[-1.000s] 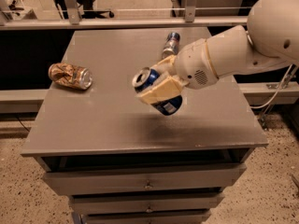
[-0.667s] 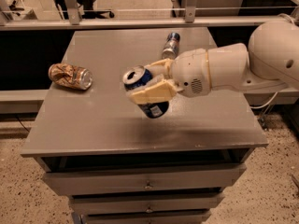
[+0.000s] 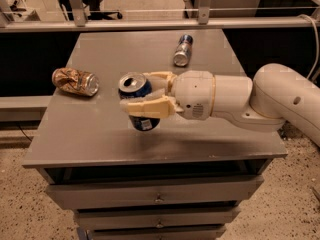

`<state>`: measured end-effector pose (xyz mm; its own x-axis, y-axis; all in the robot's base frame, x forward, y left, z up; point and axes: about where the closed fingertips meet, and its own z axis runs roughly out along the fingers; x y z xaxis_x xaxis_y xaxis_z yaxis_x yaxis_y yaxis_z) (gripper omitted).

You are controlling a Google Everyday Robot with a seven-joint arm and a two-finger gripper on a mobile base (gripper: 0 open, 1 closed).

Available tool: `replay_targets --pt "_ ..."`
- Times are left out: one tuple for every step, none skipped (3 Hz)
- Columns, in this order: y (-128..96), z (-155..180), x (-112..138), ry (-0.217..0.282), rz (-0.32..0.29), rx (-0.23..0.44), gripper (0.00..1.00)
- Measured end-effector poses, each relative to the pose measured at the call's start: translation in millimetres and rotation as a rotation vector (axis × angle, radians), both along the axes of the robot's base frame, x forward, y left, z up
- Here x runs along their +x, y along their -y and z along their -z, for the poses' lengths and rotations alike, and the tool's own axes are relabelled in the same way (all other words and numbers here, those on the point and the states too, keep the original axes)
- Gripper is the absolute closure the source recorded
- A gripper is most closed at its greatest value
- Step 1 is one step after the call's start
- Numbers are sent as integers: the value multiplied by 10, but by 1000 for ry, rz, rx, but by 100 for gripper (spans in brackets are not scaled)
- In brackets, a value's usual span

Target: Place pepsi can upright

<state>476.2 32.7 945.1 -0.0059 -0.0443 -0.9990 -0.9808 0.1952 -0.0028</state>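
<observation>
Hand (image 3: 137, 92) over table (image 3: 90, 134) clasps pepsi can (image 3: 145, 122) (near-upright).

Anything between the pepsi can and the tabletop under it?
Nothing visible. The hand grips the pepsi can roughly upright above bare table, near the front middle. The dented can lies off to the left and the slim can at the back, both apart from it.

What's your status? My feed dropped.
Hand shut on pepsi can, over table middle. Can nearly upright, top up. Crushed can, slim can both apart from it.
</observation>
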Motion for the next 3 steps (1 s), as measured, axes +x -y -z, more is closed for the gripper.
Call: replay_targets --pt "-89 110 -27 38 -20 35 100" --pt "-132 237 -15 46 -48 36 84" --pt "-134 337 11 33 -66 32 61"
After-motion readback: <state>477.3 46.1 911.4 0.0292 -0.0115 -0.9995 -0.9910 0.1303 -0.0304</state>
